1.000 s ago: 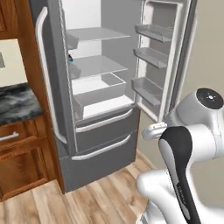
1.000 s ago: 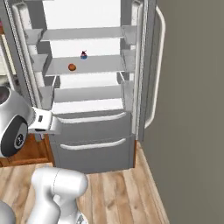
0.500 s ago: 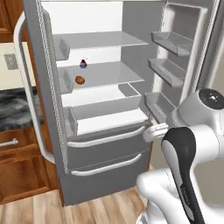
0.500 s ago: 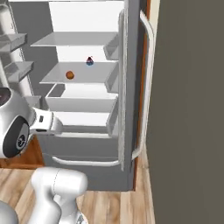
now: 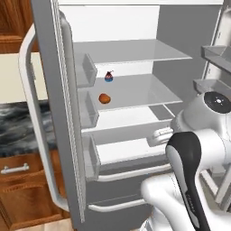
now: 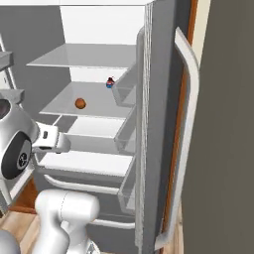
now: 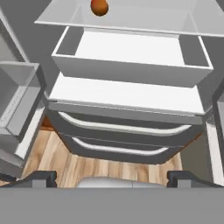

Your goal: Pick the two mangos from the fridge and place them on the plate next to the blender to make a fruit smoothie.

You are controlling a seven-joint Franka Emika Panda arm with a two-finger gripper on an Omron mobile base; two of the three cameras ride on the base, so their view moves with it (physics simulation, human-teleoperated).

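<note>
The fridge (image 5: 171, 54) stands open, with white walls and shelves inside. One orange mango (image 5: 104, 98) (image 6: 80, 103) lies on the middle shelf, and it sits at the top edge of the hand view (image 7: 99, 6). My gripper (image 7: 111, 178) is open and holds nothing, its tips wide apart. It hangs in front of the fridge at the height of the white drawer (image 7: 131, 54), below the mango's shelf and well short of it. The hand (image 5: 159, 134) (image 6: 51, 141) points into the fridge. The plate and the blender are out of view.
A small blue-based cupcake-like item (image 5: 108, 76) (image 6: 110, 82) stands behind the mango on the same shelf. Open doors with clear bins flank the opening (image 5: 56, 113) (image 6: 158, 124). A dark marbled counter (image 5: 18, 128) over wooden cabinets lies to the left. Wooden floor (image 7: 61, 159) is below.
The whole picture has shifted and the fridge has grown larger: the base has driven closer to it. The arm keeps the same pose and the gripper stays open.
</note>
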